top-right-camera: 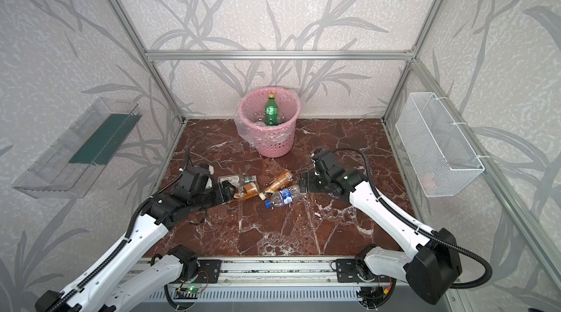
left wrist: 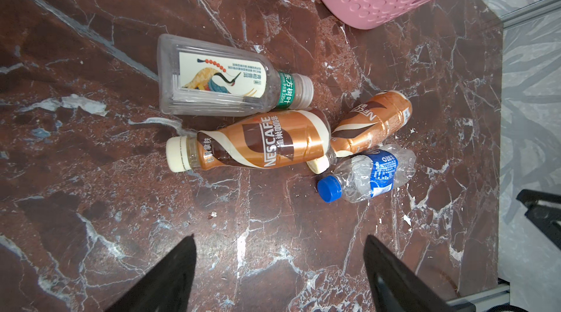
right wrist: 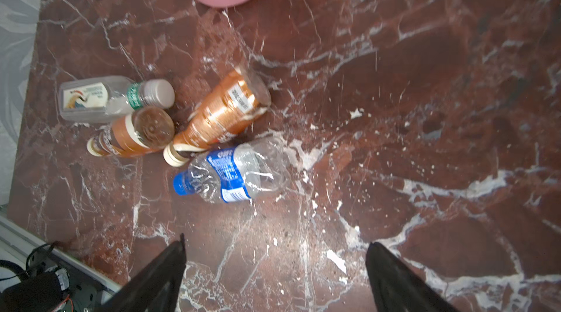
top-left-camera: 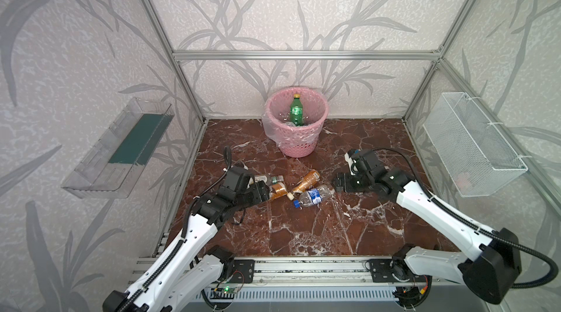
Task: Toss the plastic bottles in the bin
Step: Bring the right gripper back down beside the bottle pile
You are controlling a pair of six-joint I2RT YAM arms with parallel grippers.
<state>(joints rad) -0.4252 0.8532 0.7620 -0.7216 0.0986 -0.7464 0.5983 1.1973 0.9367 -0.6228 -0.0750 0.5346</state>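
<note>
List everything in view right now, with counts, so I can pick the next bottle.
bin: 1, pink with clear liner, back centre of the table
green bottle: 1, yellow cap, upright in the bin; clear plastic beside it, count unclear
white-label bottle: 1, clear, lying at the left of the pile
brown bottles: 2, cream caps, lying mid-pile
blue-label bottle: 1, clear, crushed, blue cap, nearest the right arm
tray: 1, clear, on the left wall
basket: 1, white wire, on the right wall
table: 1, red-brown marble
left gripper: open, empty, left of the pile
right gripper: open, empty, right of the pile
</note>
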